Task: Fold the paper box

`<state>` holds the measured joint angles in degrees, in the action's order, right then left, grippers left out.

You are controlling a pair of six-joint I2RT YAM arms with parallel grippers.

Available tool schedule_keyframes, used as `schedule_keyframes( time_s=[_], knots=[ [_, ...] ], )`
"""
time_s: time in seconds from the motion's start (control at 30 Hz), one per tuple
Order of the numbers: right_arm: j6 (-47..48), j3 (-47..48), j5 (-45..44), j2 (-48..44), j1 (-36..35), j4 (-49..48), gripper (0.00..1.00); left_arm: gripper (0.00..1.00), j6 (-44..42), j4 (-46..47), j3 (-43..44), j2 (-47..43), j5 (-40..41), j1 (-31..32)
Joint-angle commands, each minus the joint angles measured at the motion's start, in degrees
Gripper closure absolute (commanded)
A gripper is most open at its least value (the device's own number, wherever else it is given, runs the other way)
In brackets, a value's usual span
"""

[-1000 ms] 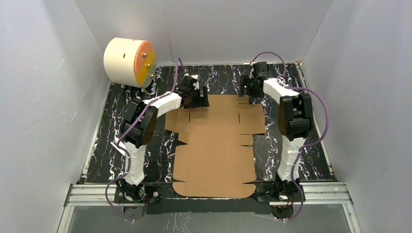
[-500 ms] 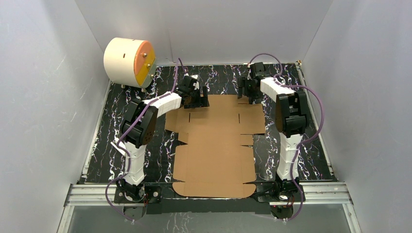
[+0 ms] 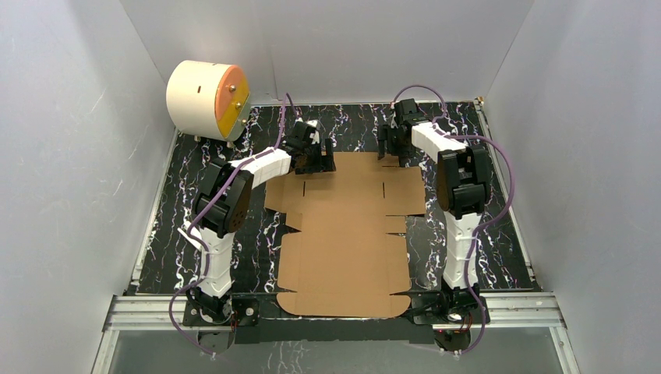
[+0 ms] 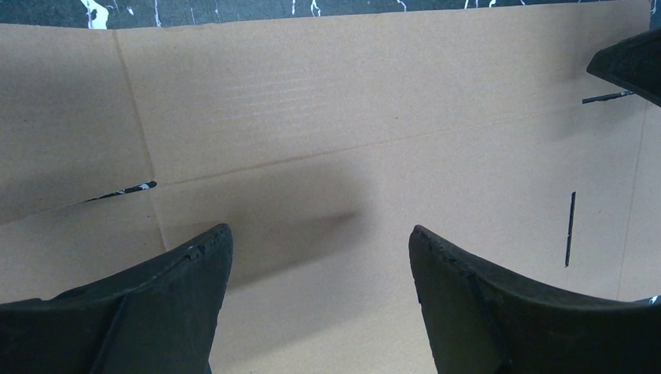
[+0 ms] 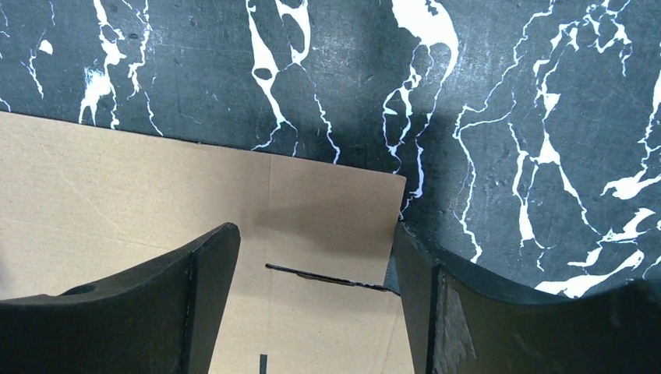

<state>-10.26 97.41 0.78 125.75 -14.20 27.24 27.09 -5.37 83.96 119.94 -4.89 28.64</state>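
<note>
Our left hand [image 4: 319, 234] hovers, spread apart, over the far left of the box [image 3: 343, 241], a flat sheet lying from the desk's [image 3: 358, 125] middle to its near edge. It looks light, stiff and creased; we'd pinch a far-edge flap. Our right hand [image 5: 312, 230], also apart, straddles its far right corner.

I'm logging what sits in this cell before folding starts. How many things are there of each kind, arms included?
Brown cardboard sheet: 1
Cream cylinder with an orange face: 1
Robot arms: 2 (left arm, right arm)
Total: 4
</note>
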Motion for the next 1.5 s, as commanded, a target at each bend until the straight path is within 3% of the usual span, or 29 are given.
schedule_keyframes(
  time_s=[0.0,0.43,0.9,1.13,1.33,1.47],
  knots=[
    [-2.13,-0.9,8.23,-1.38,-0.81,0.13,0.21,0.19,0.46,-3.41,-2.31,-0.65,0.22,-0.17],
    [-4.56,-4.0,16.04,-9.36,-0.75,-6.05,0.29,0.19,1.23,-3.07,-2.67,-0.72,0.51,-0.18],
    [-5.9,-3.33,17.83,-7.74,-1.26,-7.03,0.42,0.2,1.7,-2.85,-3.23,-1.02,0.4,-0.25],
    [-4.89,-1.31,11.93,-6.63,-3.34,-5.02,0.48,0.2,1.8,-2.71,-3.67,-1.27,0.58,-0.25],
    [-2.52,3.0,-1.34,-4.22,-7.68,-0.46,0.58,0.2,2.07,-2.48,-4.02,-1.38,0.58,-0.25],
    [-1.21,4.99,-10.07,-2.82,-10.89,1.31,0.6,0.2,2.24,-2.26,-4.41,-1.63,0.58,-0.31]
  ],
)
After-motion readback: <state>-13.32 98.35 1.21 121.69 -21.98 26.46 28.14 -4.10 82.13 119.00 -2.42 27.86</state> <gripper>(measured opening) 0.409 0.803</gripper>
